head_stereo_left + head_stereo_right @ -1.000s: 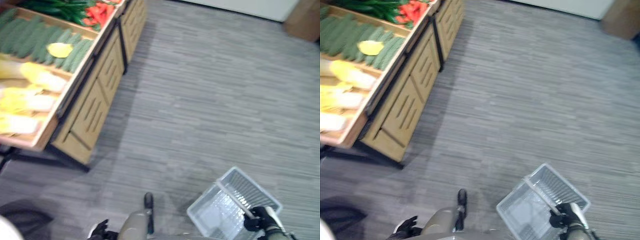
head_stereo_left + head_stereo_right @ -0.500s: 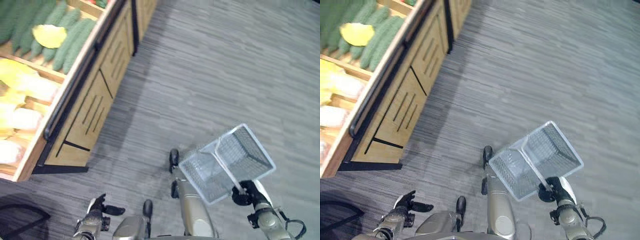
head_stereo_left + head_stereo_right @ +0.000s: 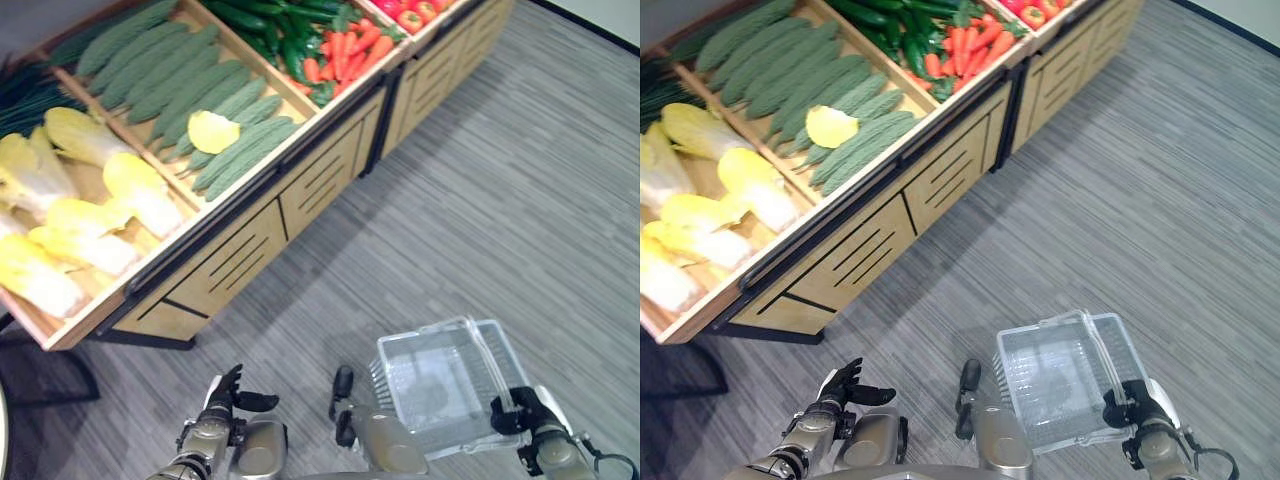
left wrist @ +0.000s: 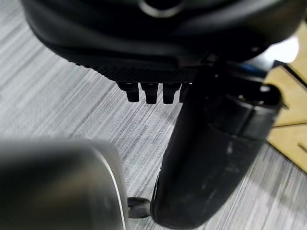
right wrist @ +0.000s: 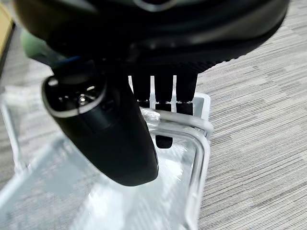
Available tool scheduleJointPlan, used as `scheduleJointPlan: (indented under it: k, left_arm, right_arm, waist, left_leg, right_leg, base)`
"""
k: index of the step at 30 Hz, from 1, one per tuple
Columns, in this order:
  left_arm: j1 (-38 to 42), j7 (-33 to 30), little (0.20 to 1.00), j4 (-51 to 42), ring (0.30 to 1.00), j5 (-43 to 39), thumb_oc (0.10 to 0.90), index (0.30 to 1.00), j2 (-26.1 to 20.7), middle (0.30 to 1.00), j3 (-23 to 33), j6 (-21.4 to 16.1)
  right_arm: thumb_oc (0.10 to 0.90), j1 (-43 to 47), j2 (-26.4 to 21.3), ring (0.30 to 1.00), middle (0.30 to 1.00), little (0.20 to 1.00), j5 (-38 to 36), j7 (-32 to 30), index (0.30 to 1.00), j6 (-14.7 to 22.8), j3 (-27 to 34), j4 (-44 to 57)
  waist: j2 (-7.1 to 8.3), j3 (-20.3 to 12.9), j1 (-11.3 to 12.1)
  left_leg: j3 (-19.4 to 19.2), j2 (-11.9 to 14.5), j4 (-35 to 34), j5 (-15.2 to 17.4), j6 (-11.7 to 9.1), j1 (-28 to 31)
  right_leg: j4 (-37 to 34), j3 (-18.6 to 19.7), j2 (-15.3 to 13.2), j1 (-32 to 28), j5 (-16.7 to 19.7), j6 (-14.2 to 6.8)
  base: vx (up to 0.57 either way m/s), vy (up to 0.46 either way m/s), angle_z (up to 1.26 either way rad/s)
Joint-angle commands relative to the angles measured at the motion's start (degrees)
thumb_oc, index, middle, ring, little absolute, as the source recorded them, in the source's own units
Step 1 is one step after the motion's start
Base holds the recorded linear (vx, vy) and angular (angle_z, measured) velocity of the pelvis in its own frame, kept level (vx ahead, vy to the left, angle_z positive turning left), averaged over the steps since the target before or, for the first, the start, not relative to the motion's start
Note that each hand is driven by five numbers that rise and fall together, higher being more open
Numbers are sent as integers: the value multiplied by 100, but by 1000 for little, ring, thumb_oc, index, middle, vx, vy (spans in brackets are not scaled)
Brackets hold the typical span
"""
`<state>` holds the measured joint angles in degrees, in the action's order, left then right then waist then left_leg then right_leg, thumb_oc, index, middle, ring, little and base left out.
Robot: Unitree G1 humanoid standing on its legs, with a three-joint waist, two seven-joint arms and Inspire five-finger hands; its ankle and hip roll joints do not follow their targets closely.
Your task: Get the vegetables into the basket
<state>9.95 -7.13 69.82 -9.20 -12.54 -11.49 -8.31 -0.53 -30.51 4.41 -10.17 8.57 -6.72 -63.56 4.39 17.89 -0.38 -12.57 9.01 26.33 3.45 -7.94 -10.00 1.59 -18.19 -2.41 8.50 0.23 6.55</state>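
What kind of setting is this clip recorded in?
Probably a grocery produce section or a mock-up of one: a slanted wooden display stand with compartments of cucumbers, carrots and cabbages, and a clear shopping basket held in the right hand.

The produce stand [image 3: 300, 190] runs off the head views' top and left edges, cutting off its peppers [image 3: 405, 15] and cabbages [image 3: 40, 275].

silver-grey arms, dark left hand [image 3: 222, 395], right hand [image 3: 520, 410]
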Motion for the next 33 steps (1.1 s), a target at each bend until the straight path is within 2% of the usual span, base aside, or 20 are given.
scheduleJointPlan:
  k: [1,3,4,5,7,8,9,10,19,21,22,23,24,25,27,28,30,31,32,33]
  left_arm:
    - [-278,-159,1000,20,1000,85,900,1000,-356,1000,0,-3]
    - [-288,-195,1000,81,1000,133,900,1000,-375,1000,22,9]
    - [-294,-197,1000,86,1000,136,900,1000,-373,1000,19,5]
    - [-305,-203,1000,129,1000,108,900,1000,-395,1000,45,6]
    - [-330,-204,1000,169,1000,158,900,1000,-408,1000,61,9]
    - [-346,-188,1000,167,1000,187,900,1000,-406,1000,60,13]
    - [-346,-194,1000,156,1000,205,900,1000,-455,1000,122,7]
    - [-342,-212,1000,100,1000,91,900,1000,-504,1000,206,-17]
    - [-461,-227,1000,162,1000,40,900,1000,-535,1000,324,-42]
    - [-510,-205,1000,227,1000,49,900,1000,-518,1000,329,-42]
    - [-618,-143,1000,182,1000,6,900,1000,-498,1000,323,-41]
    - [-619,-143,1000,181,1000,6,900,1000,-498,1000,324,-40]
    - [-632,-86,1000,223,1000,38,900,1000,-514,1000,277,-40]
    - [-632,-86,1000,223,1000,39,900,1000,-514,1000,278,-40]
    - [-601,-75,1000,275,1000,109,900,1000,-540,1000,208,-43]
    - [-601,-72,1000,288,1000,97,900,1000,-536,1000,212,-47]
    - [-579,-83,1000,317,1000,60,900,1000,-547,1000,219,-48]
    - [-534,-115,1000,336,1000,64,900,1000,-562,1000,213,-65]
    - [-509,-126,1000,362,1000,57,900,1000,-572,1000,221,-67]
    - [-426,-166,1000,429,1000,47,900,1000,-600,1000,236,-85]
  right_arm:
    - [400,-373,-424,300,300,300,-271,-383,300,127,460,24]
    - [400,-420,-378,300,300,300,-253,-366,300,90,458,-68]
    - [400,-424,-378,300,300,300,-253,-365,300,92,455,-74]
    - [400,-378,-297,300,300,300,-235,-359,300,56,422,-207]
    - [400,-337,-257,300,300,300,-215,-368,300,51,440,-289]
    - [400,-355,-238,300,300,300,-196,-370,300,49,459,-291]
    - [400,-325,-196,300,300,300,-122,-334,300,23,416,-330]
    - [400,-232,-127,300,300,300,-101,-363,300,18,329,-383]
    - [400,25,-53,300,300,300,7,-399,300,-9,149,-629]
    - [400,110,-51,300,300,300,43,-385,300,-11,98,-681]
    - [400,205,-62,300,300,300,98,-378,300,-25,25,-694]
    - [400,206,-63,300,300,300,98,-378,300,-25,24,-695]
    - [400,277,-83,300,300,300,96,-366,300,-2,-11,-704]
    - [400,279,-84,300,300,300,96,-366,300,-1,-12,-706]
    - [400,330,-84,300,300,300,53,-349,300,33,-79,-679]
    - [400,329,-84,300,300,300,41,-343,300,45,-82,-678]
    - [400,333,-64,300,300,300,36,-354,300,57,-125,-656]
    - [400,349,-74,300,300,300,-15,-370,300,76,-102,-670]
    - [400,353,-70,300,300,300,-51,-383,300,84,-88,-695]
    - [400,346,-44,300,300,300,-192,-384,300,100,0,-792]
  waist:
    - [-112,-179,-158]
    - [-201,-239,-126]
    - [-189,-222,-135]
    - [-191,-266,-99]
    - [-180,-298,-128]
    - [-168,-316,-129]
    - [-140,-336,-92]
    - [-83,-321,-26]
    - [88,-369,187]
    - [115,-389,235]
    - [49,-392,304]
    - [52,-394,307]
    - [-53,-360,223]
    - [-52,-359,225]
    - [-151,-339,108]
    - [-163,-331,97]
    - [-190,-302,66]
    - [-166,-246,37]
    - [-150,-227,-3]
    - [-119,-229,-94]
  left_leg:
    - [-932,160,-1364,-798,110,-284]
    - [-1058,217,-1893,-1087,46,-195]
    - [-1048,186,-1962,-1108,27,-126]
    - [-841,66,-1903,-929,110,-19]
    - [-837,-96,-2005,-799,208,77]
    - [-848,-171,-1995,-752,244,93]
    - [-927,-251,-2001,-748,393,48]
    - [-884,-350,-1962,-672,454,-1]
    - [-816,-548,-2122,-569,553,-18]
    - [-812,-606,-2235,-545,607,63]
    - [-794,-669,-2470,-569,699,238]
    - [-799,-675,-2480,-572,702,241]
    - [-655,-707,-2698,-632,762,421]
    - [-658,-711,-2705,-635,763,425]
    - [-452,-686,-2889,-687,760,611]
    - [-405,-683,-2918,-691,750,664]
    - [-306,-656,-2969,-717,697,739]
    - [-113,-644,-2926,-712,638,783]
    - [-2,-652,-2885,-671,611,802]
    - [315,-686,-2690,-504,558,814]
  right_leg:
    - [516,37,-545,-518,-35,-1235]
    - [488,-86,-557,-648,-62,-1296]
    - [496,-90,-570,-689,-89,-1307]
    - [615,-141,-685,-781,-163,-1357]
    - [716,-85,-823,-801,-101,-1429]
    - [723,-71,-889,-820,-44,-1472]
    - [695,-78,-997,-777,156,-1492]
    - [656,-25,-1075,-736,315,-1551]
    - [369,-35,-1182,-740,782,-1772]
    - [447,-37,-1241,-709,951,-1847]
    - [1021,-53,-1388,-538,1203,-1919]
    - [1031,-45,-1394,-530,1199,-1922]
    - [1636,317,-1345,-271,1368,-1925]
    - [1644,321,-1348,-267,1364,-1926]
    - [1806,770,-1032,86,1236,-1791]
    - [1767,790,-999,177,1204,-1767]
    - [1606,808,-964,291,1092,-1729]
    - [1264,885,-1006,351,1075,-1753]
    - [974,1065,-967,395,1062,-1768]
    - [496,1667,-926,524,1071,-1808]
  base:
    - [299,106,93]
    - [217,134,68]
    - [220,174,34]
    - [198,199,11]
    - [192,266,-12]
    - [117,289,-14]
    - [118,340,-8]
    - [72,258,-3]
    - [41,84,8]
    - [36,114,2]
    - [31,127,1]
    - [75,182,-1]
    - [55,84,2]
    - [88,104,19]
    - [87,12,51]
    - [121,-62,59]
    - [105,-103,51]
    - [121,-177,83]
    - [254,-327,91]
    - [240,-293,88]
